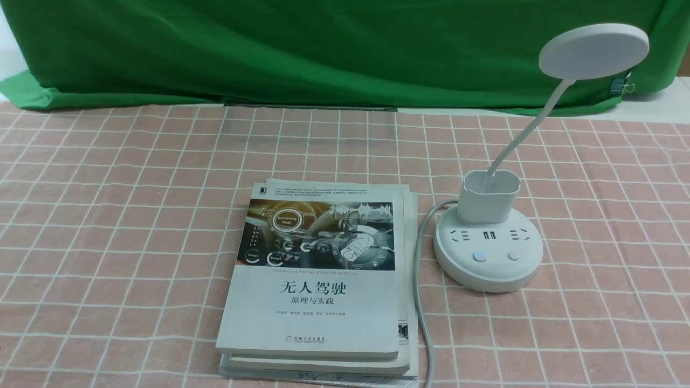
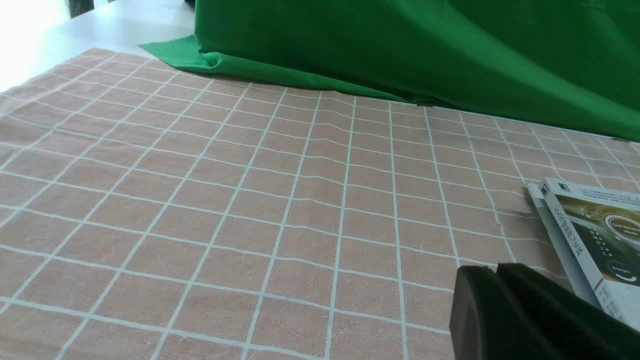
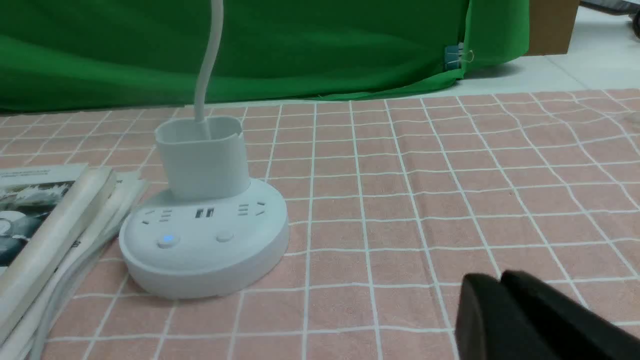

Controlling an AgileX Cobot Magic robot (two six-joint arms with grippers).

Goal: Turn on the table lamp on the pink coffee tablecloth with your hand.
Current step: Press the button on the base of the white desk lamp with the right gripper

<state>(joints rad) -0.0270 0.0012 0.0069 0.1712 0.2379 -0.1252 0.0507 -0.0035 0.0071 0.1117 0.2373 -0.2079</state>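
Right tool (image 3: 500, 281): the two black fingers are lying pressed together along a thin seam, with nothing pinched between them. It is hovering low over the pink coffee tablecloth (image 3: 450, 165), apart from the table lamp (image 3: 205, 255), with bare gridded cloth showing between the two. Left tool (image 2: 496, 272): its fingers are likewise sitting pressed together, gripping nothing, over the same cloth, with a corner of the stack of books (image 2: 590, 225) showing near it. In the front view the table lamp is standing on the robot's right half of the cloth, just to the right of the books and not touching them. Its round base is resting flat, sockets and two buttons facing up. The left button (image 3: 167, 240) is glowing blue; the right button (image 3: 225, 236) is showing no glow. The cup-shaped holder (image 1: 488, 196) is sitting on the rear of the base, and the gooseneck (image 3: 215, 20) is rising out of it and curving up to the right to the disc head (image 1: 593, 51). Whether the head is lit cannot be told. A grey cord (image 1: 419, 291) is running from the base toward the near edge, between books and base. A green cloth (image 1: 323, 48) is hanging along the far edge.
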